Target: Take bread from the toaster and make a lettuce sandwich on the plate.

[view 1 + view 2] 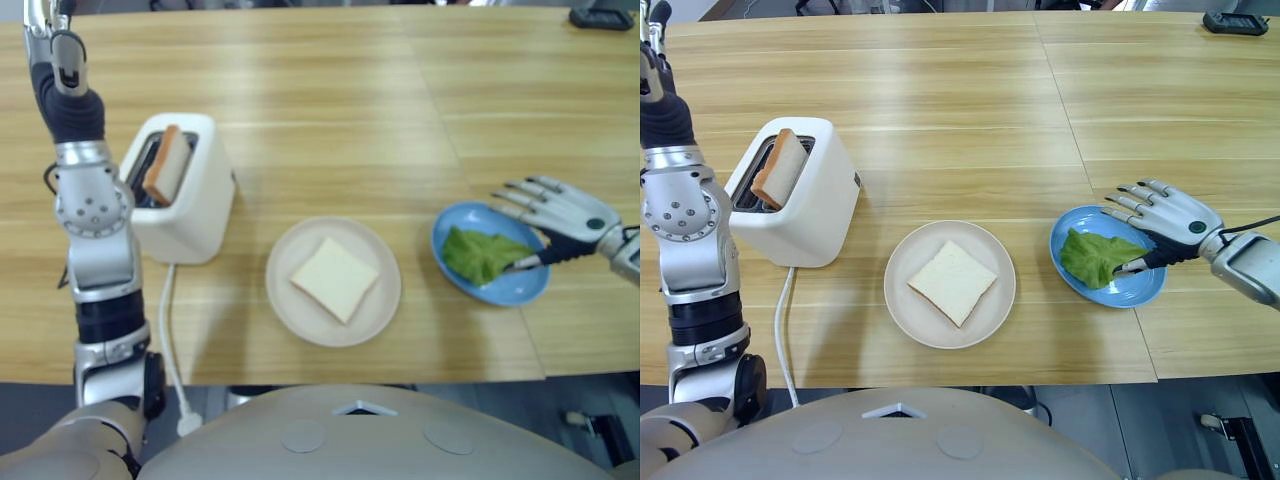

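Observation:
A white toaster [185,195] stands at the left of the wooden table with one slice of bread [163,165] sticking up from its slot. A beige plate [333,281] in the middle carries one slice of white bread [334,279]. To the right, a blue plate [490,252] holds a green lettuce leaf [482,252]. My right hand [560,218] hovers at the blue plate's right rim, fingers spread, thumb tip touching the leaf's edge. My left arm [92,210] rises beside the toaster, its hand at the upper left corner [62,55].
The toaster's white cord [170,340] runs down over the table's near edge. A dark device [602,16] lies at the far right corner. A seam [440,130] splits the tabletop into panels.

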Available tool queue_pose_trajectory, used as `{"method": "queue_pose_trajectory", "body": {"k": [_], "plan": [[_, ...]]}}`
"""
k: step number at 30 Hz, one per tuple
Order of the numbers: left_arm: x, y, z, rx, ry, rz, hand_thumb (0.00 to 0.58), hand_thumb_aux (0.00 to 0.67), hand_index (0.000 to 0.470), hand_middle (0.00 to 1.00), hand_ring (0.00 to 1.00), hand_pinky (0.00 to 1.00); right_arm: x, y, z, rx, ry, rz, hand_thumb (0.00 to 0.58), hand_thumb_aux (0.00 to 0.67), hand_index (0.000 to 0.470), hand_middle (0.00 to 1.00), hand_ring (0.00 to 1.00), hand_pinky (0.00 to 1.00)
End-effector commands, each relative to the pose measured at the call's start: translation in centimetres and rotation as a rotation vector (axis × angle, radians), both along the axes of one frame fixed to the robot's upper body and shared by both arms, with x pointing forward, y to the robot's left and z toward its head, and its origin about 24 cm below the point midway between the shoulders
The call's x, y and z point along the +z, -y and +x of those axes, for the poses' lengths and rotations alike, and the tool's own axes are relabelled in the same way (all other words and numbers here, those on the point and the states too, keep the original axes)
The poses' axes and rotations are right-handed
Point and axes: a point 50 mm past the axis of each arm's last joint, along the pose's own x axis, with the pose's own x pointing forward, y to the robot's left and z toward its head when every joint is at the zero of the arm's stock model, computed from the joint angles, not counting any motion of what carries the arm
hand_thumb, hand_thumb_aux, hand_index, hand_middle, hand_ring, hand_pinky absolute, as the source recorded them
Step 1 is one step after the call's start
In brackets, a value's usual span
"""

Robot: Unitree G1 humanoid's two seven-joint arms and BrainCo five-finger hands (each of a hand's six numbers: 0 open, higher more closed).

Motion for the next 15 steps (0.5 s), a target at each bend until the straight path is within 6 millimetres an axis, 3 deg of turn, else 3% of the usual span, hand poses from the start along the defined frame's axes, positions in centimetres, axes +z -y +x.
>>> {"method": "queue_pose_trajectory", "body": {"k": [1,15], "plan": [[-0.2,0.8,-0.1,-0.031,-0.011,0.034,0.0,0.0,0.0,0.0,0.0,0.0,-1.3,-0.7,0.4,0.051,0.004,-0.05,0.0,0.0,0.0,0.0,0.0,0.0],[-0.5,1.2,-0.8,-0.056,-0.018,0.076,0.0,0.0,0.0,0.0,0.0,0.0,-2.6,2.1,0.5,0.076,0.016,-0.171,0.0,0.0,0.0,0.0,0.0,0.0]]}}
